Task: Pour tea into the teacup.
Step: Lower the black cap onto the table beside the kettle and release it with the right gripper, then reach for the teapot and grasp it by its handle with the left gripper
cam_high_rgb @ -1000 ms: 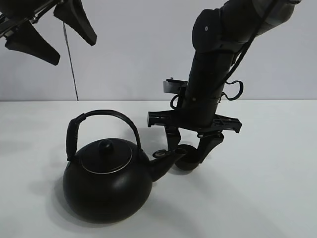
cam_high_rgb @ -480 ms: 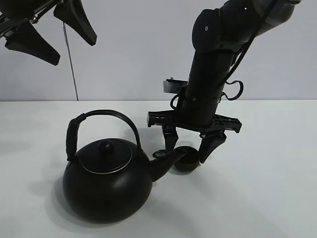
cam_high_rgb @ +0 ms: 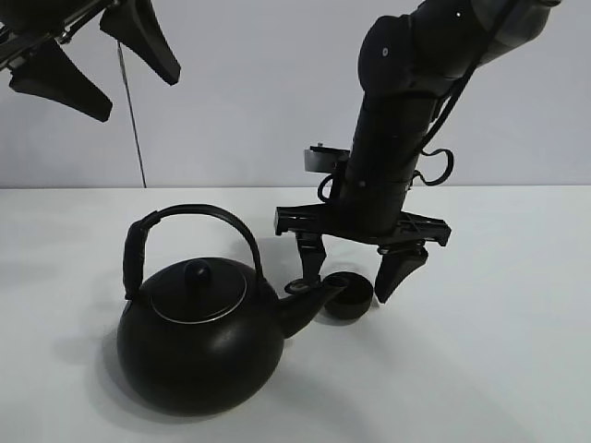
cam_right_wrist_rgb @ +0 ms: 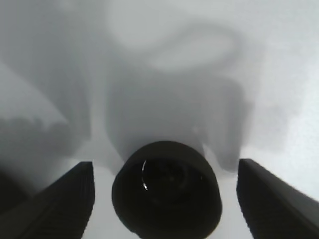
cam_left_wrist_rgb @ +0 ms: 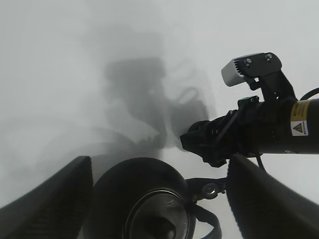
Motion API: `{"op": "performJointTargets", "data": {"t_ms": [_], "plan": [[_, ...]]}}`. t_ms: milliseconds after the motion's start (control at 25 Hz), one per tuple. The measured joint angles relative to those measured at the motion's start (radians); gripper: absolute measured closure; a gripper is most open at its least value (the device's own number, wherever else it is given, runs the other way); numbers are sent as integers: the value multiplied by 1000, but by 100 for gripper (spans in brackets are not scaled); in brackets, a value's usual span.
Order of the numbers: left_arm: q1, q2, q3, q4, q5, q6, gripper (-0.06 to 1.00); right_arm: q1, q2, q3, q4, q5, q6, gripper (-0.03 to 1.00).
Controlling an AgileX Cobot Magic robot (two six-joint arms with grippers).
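One teacup [cam_high_rgb: 349, 297], small, black and handleless, stands upright on the white table [cam_high_rgb: 480, 369]. In the high view it lies at about 2 o'clock from the body of the kettle [cam_high_rgb: 199, 346], right at the spout tip; whether the two touch cannot be told. The right gripper [cam_high_rgb: 347, 284] hangs straight down over the cup. Its fingers [cam_right_wrist_rgb: 50, 204] are spread wide at 9 and 3 o'clock of the cup, with bare table showing between each finger and the rim, so nothing is held. The kettle sits upright, lid on, arched handle raised. The left gripper [cam_high_rgb: 102, 60] hangs at 11 o'clock of the kettle, well above it, fingers wide and empty.
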Motion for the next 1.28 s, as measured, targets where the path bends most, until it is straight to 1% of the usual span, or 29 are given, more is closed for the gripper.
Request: {"op": "performJointTargets", "data": {"t_ms": [120,360,480,640,840,960,1120,1280], "plan": [[0,0,0,0,0,0,41,0,-17,-7,1,5,0,41],[0,0,0,0,0,0,41,0,-26,-90,4,55,0,41],[0,0,0,0,0,0,41,0,-26,-138,-6,92,0,41],[0,0,0,0,0,0,41,0,-32,-197,-52,164,0,41],[0,0,0,0,0,0,41,0,-105,-206,-138,212,0,41],[0,0,0,0,0,0,41,0,-180,-208,-169,229,0,41],[0,0,0,0,-1,0,41,-10,-254,-209,-176,261,0,41],[0,0,0,0,-1,0,41,-52,-298,-206,-173,295,0,41]]}}
